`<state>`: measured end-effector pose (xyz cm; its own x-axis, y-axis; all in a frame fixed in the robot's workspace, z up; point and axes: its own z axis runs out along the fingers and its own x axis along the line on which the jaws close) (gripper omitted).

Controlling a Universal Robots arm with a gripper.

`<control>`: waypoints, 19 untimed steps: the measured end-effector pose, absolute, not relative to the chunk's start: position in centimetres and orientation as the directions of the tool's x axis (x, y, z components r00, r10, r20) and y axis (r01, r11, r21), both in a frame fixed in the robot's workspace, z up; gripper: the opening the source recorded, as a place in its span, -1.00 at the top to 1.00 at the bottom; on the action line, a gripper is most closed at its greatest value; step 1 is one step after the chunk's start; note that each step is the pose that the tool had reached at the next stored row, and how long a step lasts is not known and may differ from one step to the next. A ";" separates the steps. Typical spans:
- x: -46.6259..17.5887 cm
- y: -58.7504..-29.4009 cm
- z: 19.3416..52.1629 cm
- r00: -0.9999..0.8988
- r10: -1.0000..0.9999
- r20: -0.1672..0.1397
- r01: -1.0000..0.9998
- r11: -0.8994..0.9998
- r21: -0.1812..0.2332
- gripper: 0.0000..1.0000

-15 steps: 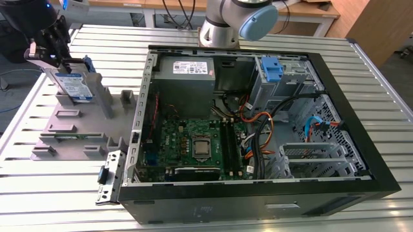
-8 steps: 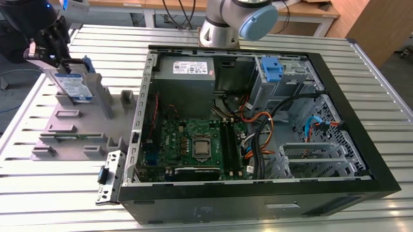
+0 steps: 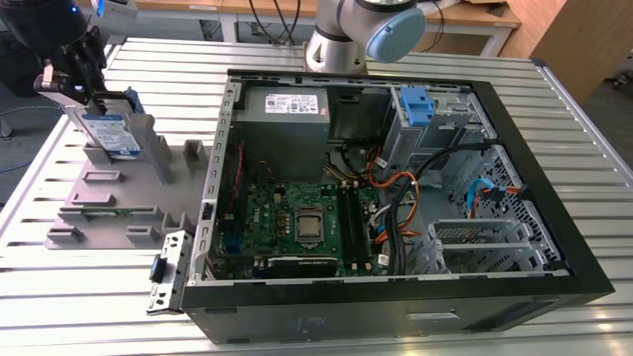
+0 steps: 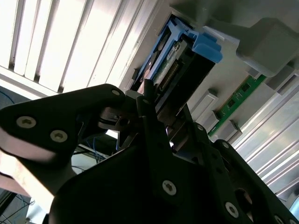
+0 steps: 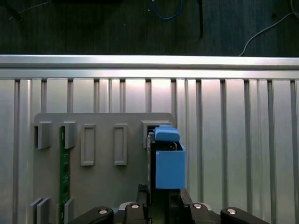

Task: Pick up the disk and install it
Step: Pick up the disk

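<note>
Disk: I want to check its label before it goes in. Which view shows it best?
The exterior view: the disk stands on edge at the grey holder, its white and blue label facing the camera. The second wrist view shows its connector end and blue frame; the first wrist view shows that frame edge-on.

A ribbed aluminium tabletop lay beneath the jaws; beyond it stood a wooden bench over dark floor.

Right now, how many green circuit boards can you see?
2. The motherboard lies in the open computer case; a narrow green board stands on edge in the grey holder, apart from the disk. Others may be hidden.
</note>
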<state>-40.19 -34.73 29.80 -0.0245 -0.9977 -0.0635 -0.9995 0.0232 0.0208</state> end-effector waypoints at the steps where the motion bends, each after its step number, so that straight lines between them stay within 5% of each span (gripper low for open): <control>1: -40.2 -34.7 29.8 -0.025 -0.998 -0.063 -1.000 0.023 0.021 0.31; 19: -40.2 -34.7 29.8 -0.025 -0.999 -0.046 -0.999 0.024 0.025 0.31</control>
<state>-40.19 -34.73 29.80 -0.0248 -0.9986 -0.0463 -0.9994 0.0237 0.0245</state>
